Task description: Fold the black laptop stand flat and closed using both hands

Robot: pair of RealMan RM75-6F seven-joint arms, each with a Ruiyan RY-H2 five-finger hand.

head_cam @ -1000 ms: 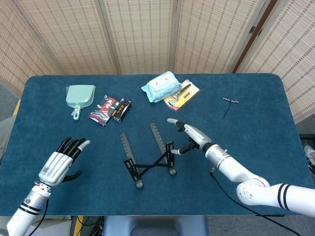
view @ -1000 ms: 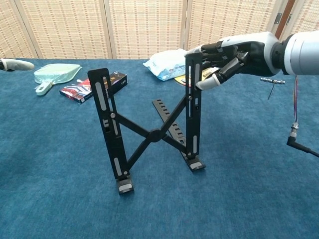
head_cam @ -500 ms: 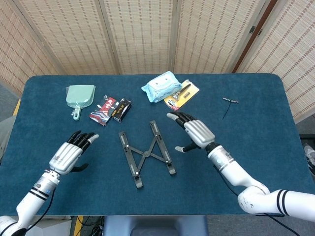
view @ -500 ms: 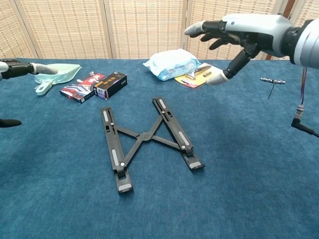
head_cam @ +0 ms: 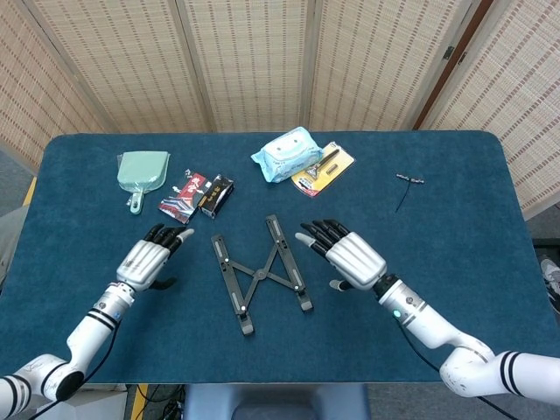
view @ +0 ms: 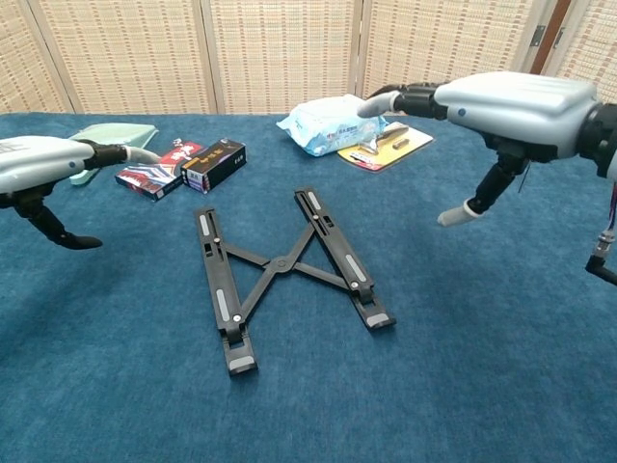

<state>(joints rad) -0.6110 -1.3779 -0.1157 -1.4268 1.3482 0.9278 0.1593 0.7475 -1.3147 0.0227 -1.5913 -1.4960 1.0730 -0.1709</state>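
Both hands hover palm-down with fingers spread and nothing in them: my right hand (head_cam: pixel 354 260) just right of the laptop stand (head_cam: pixel 261 272), my left hand (head_cam: pixel 147 262) off to its left, neither touching it. Between them the stand lies flat on the blue table (head_cam: pixel 455 236), its two rails still spread apart with the crossed links showing, so it is lowered but not closed. Nothing sits between either hand and the rails. Further back I see one green dustpan (head_cam: pixel 143 172), one red packet (head_cam: pixel 181 197) touching one small black box (head_cam: pixel 215 195), one pack of wipes (head_cam: pixel 286 154) overlapping one yellow card holding a tool (head_cam: pixel 324 169), and one small metal piece (head_cam: pixel 408 180) far right, well apart from the rest. A black cable (view: pixel 605 269) shows at the right edge of the chest view. Compared with a second ago, the stand has dropped from upright to flat, my right hand has let go of the rail top and shifted level beside it, and my left hand has moved in toward the stand from the table's near left corner.
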